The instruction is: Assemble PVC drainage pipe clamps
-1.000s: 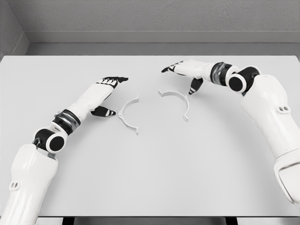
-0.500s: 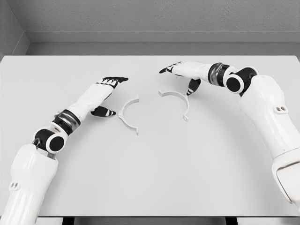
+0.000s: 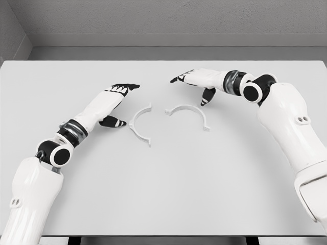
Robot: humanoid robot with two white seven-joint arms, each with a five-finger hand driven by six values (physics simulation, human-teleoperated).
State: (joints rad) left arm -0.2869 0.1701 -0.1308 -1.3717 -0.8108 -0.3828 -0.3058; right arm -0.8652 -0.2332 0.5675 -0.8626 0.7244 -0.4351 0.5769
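With my right hand [image 3: 196,84] spread and empty just behind the right clamp half [image 3: 187,113], lying apart from the left clamp half [image 3: 139,124], I judged a gentle, level nudge best

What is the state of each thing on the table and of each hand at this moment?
Left clamp half: lying flat on the table, not held, apart from the other half.
Right clamp half: lying flat, not held, not joined.
Left hand: open, holding nothing, beside the left clamp half.
Right hand: open, holding nothing, just behind the right clamp half.
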